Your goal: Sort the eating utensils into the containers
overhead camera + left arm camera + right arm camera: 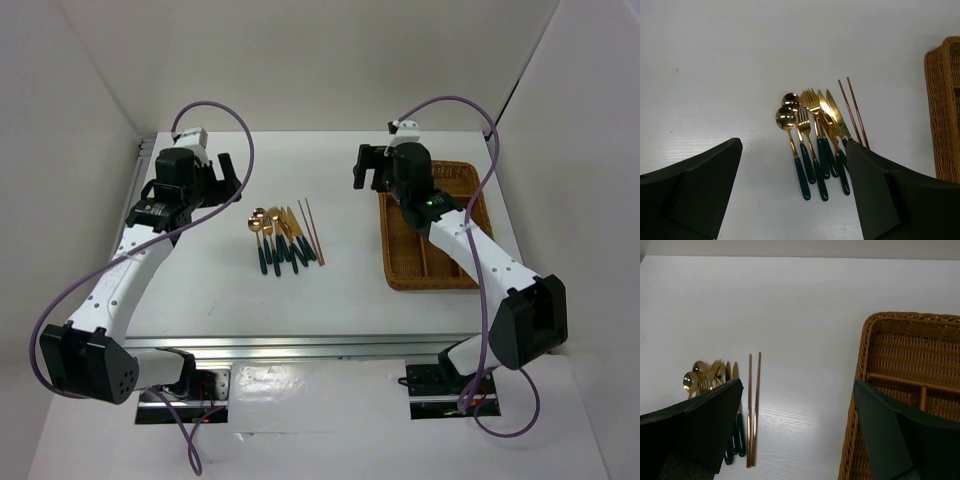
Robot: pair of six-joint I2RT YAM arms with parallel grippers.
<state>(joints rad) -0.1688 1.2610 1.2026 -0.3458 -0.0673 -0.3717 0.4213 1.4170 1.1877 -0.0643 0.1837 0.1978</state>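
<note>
In the top view the right arm (470, 240) crosses the wicker tray (408, 262), hiding a diagonal band of its compartments. From the left wrist, the left gripper's finger (885, 195) hides the chopsticks' (852, 112) near ends, and the right edge cuts the tray off. From the right wrist, the right gripper's finger (700, 425) covers most of the green handles (740, 440).

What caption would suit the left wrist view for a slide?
Open left gripper facing gold cutlery and two chopsticks on the white table, with the tray at right.

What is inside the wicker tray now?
The wicker tray shows bare woven compartments, nothing lying in them. The right arm covers its middle, so that part cannot be checked.
</note>
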